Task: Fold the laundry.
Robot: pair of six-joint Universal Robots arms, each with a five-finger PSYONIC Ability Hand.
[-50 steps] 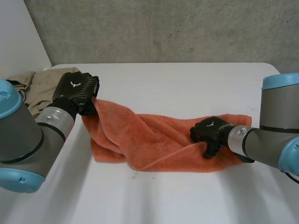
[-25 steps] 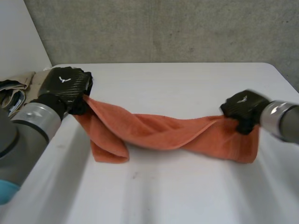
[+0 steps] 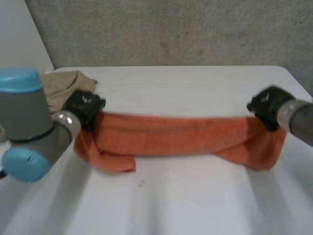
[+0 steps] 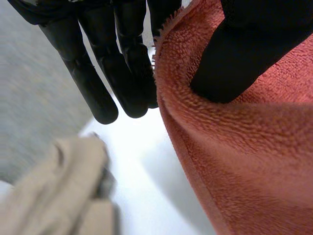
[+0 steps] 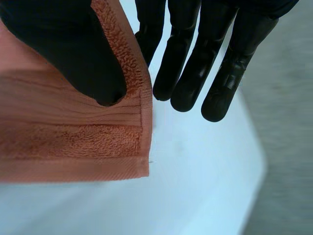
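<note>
Fingers [image 4: 98, 83] of left hand [image 3: 85, 105] and right hand [image 3: 266, 102] pinch towel's [image 3: 176, 134] opposite edges, stretched across table [image 3: 186, 88]

You're looking at a plain rust-orange towel [image 3: 181, 134]: no print, just a smoother ribbed stripe near its hem. Left robot hand [image 3: 87, 104] and right robot hand [image 3: 266, 104] are black, small white logo on each. Arms [image 3: 29, 117] grey, light-blue caps. Table [image 3: 186, 196] white. Cloth pile [image 3: 66, 82] beige. Wall [image 3: 171, 29] mottled grey.

Open table [image 3: 186, 88] behind the towel [image 3: 176, 142]; beige clothes [image 3: 66, 83] beside left hand [image 3: 86, 105].
</note>
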